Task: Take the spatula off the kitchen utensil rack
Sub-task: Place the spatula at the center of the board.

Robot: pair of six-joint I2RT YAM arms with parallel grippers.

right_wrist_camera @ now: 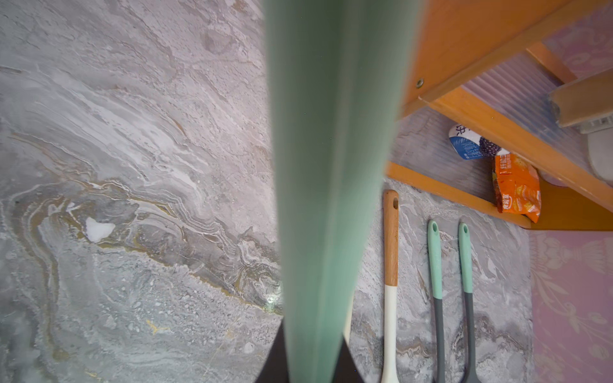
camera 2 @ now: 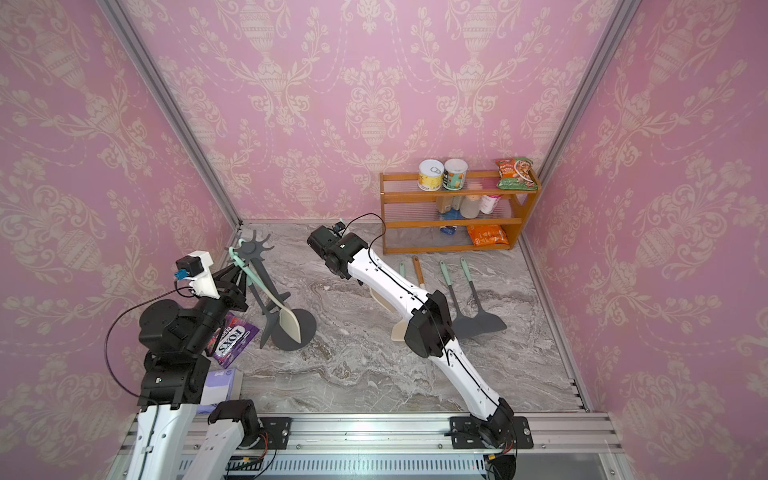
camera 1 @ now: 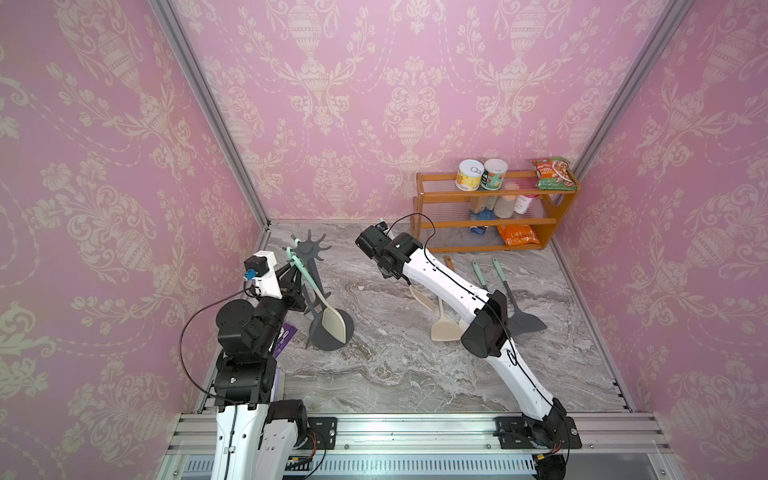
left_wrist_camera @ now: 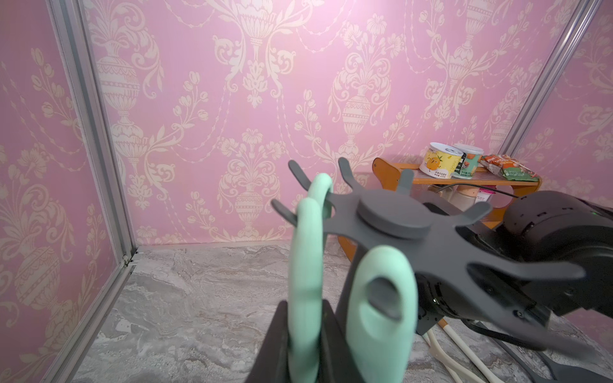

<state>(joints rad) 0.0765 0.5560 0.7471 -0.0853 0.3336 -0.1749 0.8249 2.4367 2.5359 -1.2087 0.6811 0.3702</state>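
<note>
Grey marble tabletop (camera 1: 395,374) fills the lower middle of both top views, with pink patterned walls all round. At its upper right, the orange wooden shelf (camera 1: 457,225) sits in the back corner.

Now the arms. The right arm (camera 1: 440,278) reaches diagonally up across the middle. The right gripper (right_wrist_camera: 311,361) is pinched on a mint-handled utensil (right_wrist_camera: 331,165), and the wrist view shows that handle running straight out from between its dark jaws.

Left of centre, the kitchen utensil rack (camera 1: 308,248) stands upright, disc base on the marble, star crown on top. And there's the spatula (camera 1: 332,322), on the rack: its mint handle is looped over a crown hook and its cream blade hangs low over the base. The left gripper (left_wrist_camera: 303,308) is right up by the crown, jaws pressed together on that mint handle just below the hook. A second mint handle (left_wrist_camera: 381,315) hangs on a neighbouring hook, and a dark grey utensil (camera 1: 311,307) dangles beside the spatula.

Right of centre, two grey turners (camera 1: 530,323) lie side by side on the marble. Just beside them lies a wood-handled cream turner (right_wrist_camera: 391,238), partly under the right arm.

On the shelf's top tier stand a yellow can (camera 1: 469,176) and a green can (camera 1: 495,174), touching, with a green snack bag (camera 1: 555,174) at the far end. An orange snack bag (camera 1: 517,235) sits on the bottom tier. At lower left, by the left arm, lies a purple candy bag (camera 2: 232,340).
</note>
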